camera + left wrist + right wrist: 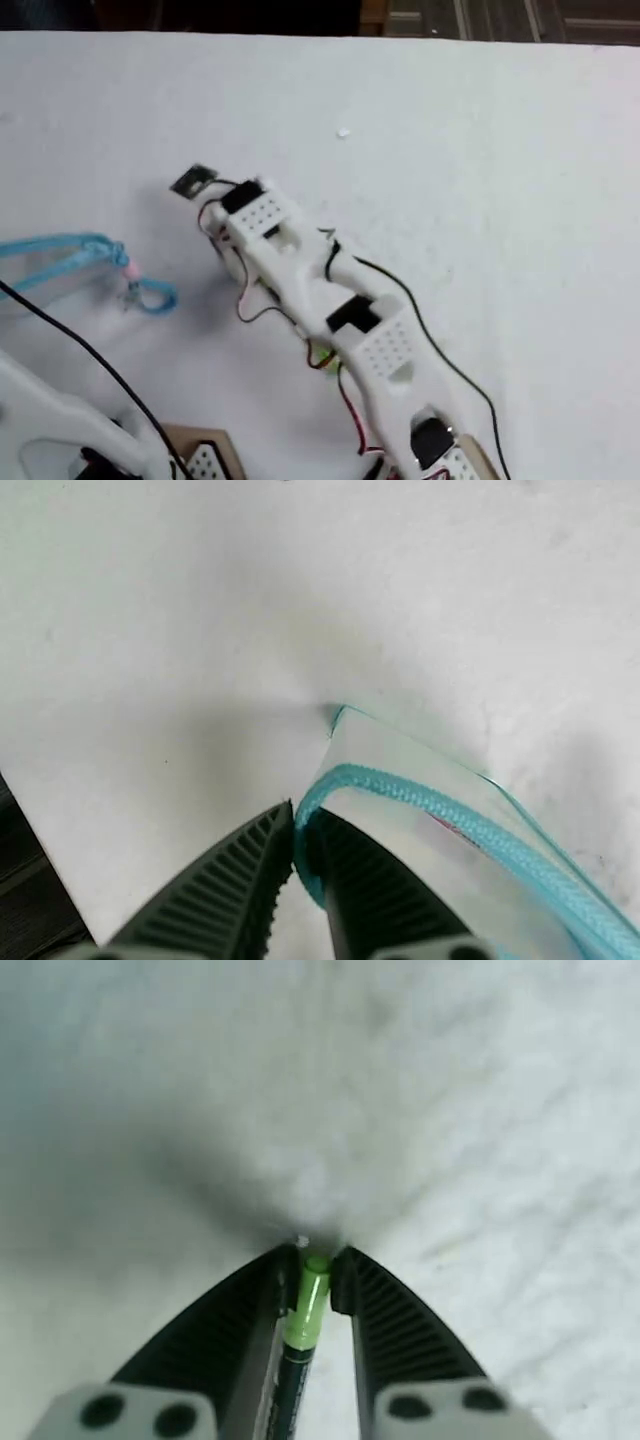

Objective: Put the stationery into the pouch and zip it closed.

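Overhead table view; two close, downward wrist views.

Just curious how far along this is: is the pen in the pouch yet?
Out. The pen sits clamped in the right end effector above bare table; the pouch is elsewhere, its rim pinched by the left end effector.

- One pouch, at the left edge;
- One pen, green-tipped;
- Two arms: the left arm at the near left; the right arm in the middle;
- Two grippers: the left gripper; the right gripper;
- One dark square, just beyond the right arm;
- One table.
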